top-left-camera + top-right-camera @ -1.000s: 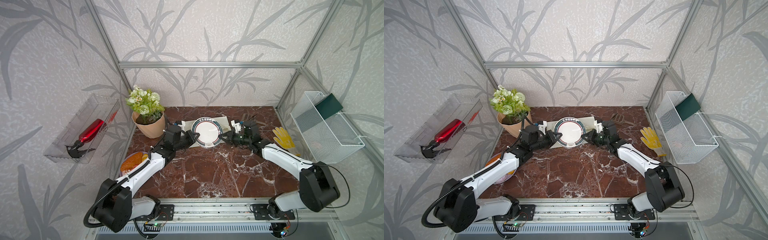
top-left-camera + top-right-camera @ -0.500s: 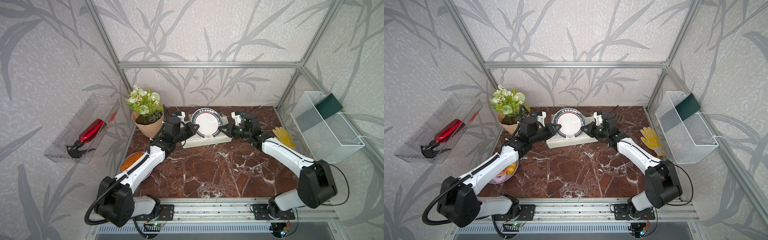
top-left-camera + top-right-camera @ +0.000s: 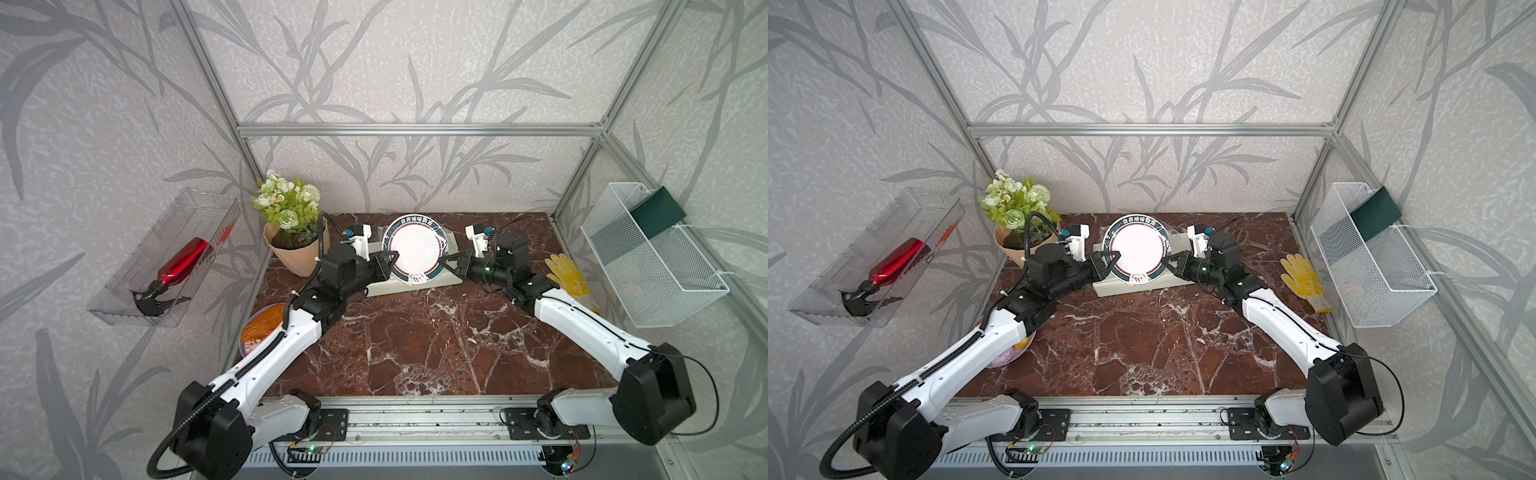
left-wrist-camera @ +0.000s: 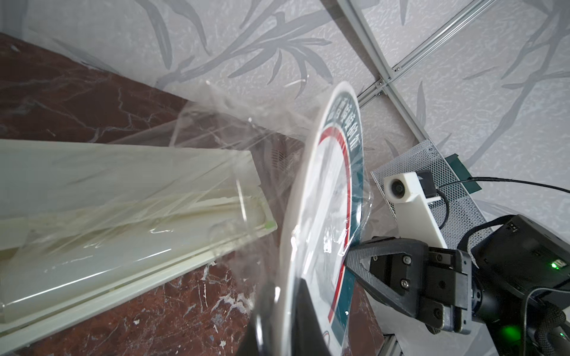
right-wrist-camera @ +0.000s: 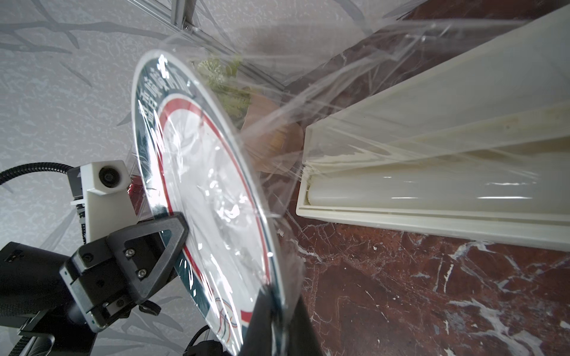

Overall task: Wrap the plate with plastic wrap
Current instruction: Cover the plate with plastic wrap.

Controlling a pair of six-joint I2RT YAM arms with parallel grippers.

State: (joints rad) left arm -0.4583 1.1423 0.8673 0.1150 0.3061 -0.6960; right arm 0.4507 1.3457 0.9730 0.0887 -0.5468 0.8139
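The 2 top views looked down from high above the front rail (image 3: 415, 415) toward the back wall (image 3: 415, 174), far enough to hold the whole marble table (image 3: 395, 340) and everything on it. Each wrist camera sat close against the tilted plate (image 4: 324, 185), from opposite sides, sharing it and the cream box (image 4: 123, 197); the left one faced the right gripper (image 4: 347, 255), the right one the left gripper (image 5: 184, 229).

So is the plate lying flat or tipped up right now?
Tipped up: the plate stands steeply tilted, clamped at opposite rims by the left gripper and right gripper.
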